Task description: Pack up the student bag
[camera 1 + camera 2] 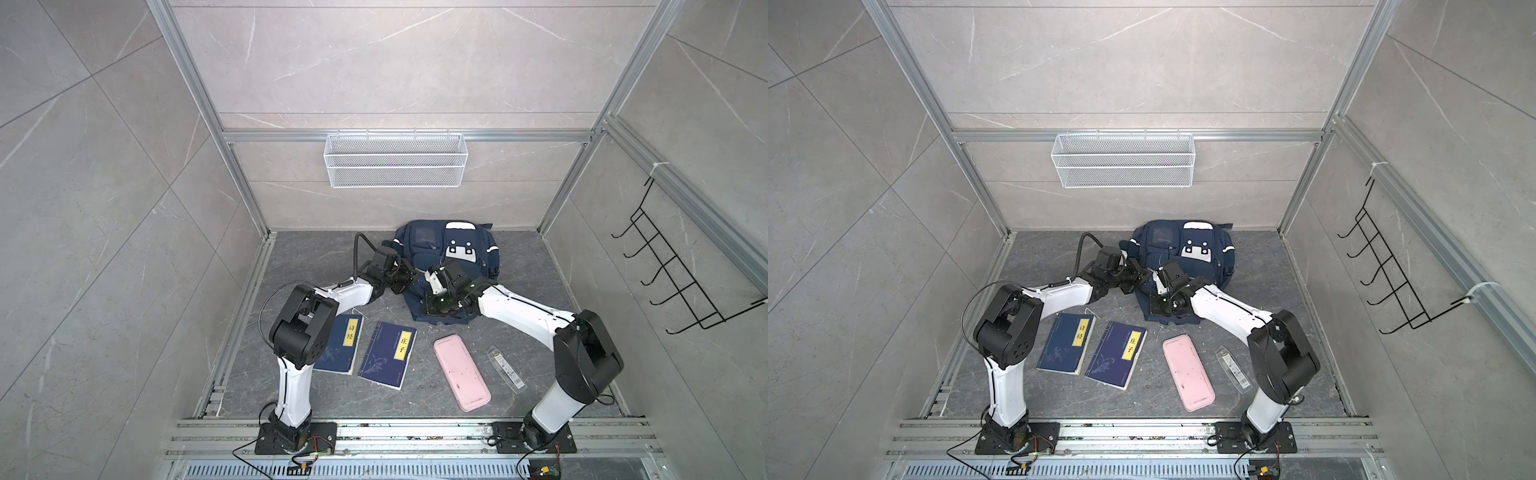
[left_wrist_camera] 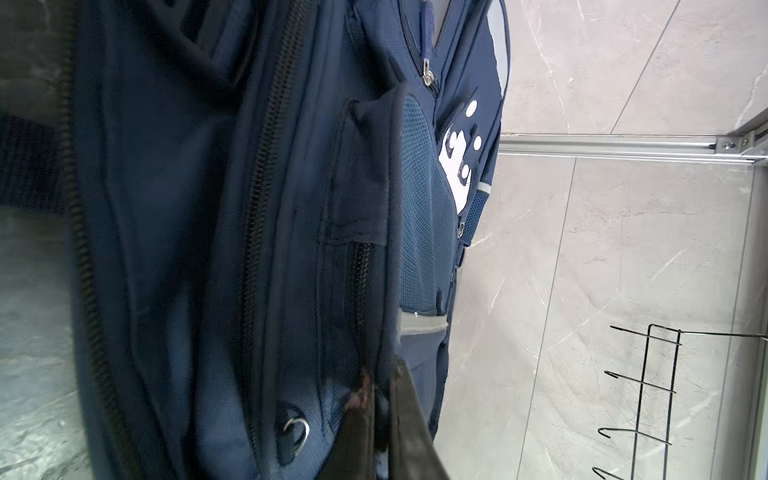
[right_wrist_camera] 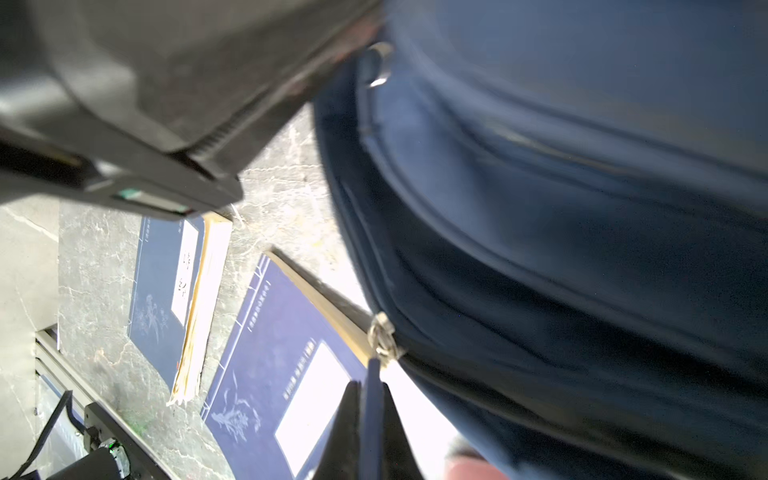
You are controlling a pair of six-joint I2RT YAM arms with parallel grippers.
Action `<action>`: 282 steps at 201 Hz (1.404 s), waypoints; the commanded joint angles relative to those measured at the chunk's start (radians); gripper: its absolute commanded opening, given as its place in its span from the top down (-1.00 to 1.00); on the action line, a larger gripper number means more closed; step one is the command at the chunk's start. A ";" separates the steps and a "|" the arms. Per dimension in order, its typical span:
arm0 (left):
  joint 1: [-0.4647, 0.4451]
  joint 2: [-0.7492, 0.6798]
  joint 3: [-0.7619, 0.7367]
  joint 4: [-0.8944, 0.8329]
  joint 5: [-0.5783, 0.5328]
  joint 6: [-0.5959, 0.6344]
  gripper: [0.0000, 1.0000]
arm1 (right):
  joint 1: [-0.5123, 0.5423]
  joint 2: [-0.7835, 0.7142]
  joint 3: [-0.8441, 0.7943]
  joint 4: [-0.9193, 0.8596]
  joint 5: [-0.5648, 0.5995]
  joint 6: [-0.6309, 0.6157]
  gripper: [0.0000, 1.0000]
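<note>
The student bag [image 1: 453, 249] [image 1: 1187, 249], navy with white patches, lies at the back middle of the table in both top views. My left gripper [image 1: 409, 276] [image 1: 1142, 274] meets the bag's left side. In the left wrist view it [image 2: 382, 379] is shut on a fold of navy fabric beside a zipper of the bag [image 2: 166, 208]. My right gripper [image 1: 427, 309] [image 1: 1154, 307] is at the bag's near edge. The right wrist view shows this gripper [image 3: 370, 388] shut on a blue zipper pull [image 3: 372, 372] below a metal slider [image 3: 384, 336] on the bag [image 3: 582, 208].
Two dark blue books [image 1: 338, 345] [image 1: 388, 353], a pink case [image 1: 461, 374] and a clear flat packet [image 1: 505, 370] lie in front of the bag. A white wire basket [image 1: 395, 160] hangs on the back wall. A black hook rack [image 1: 673, 282] is on the right wall.
</note>
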 commanded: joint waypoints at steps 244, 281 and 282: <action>0.077 0.329 0.789 -0.865 0.036 0.658 0.04 | 0.018 -0.227 -0.197 0.029 0.092 0.028 0.98; 0.075 0.395 0.808 -0.871 0.041 0.660 0.05 | 0.018 -0.227 -0.194 0.026 0.085 0.028 0.98; 0.075 0.395 0.808 -0.871 0.040 0.660 0.05 | 0.018 -0.226 -0.194 0.025 0.084 0.028 0.98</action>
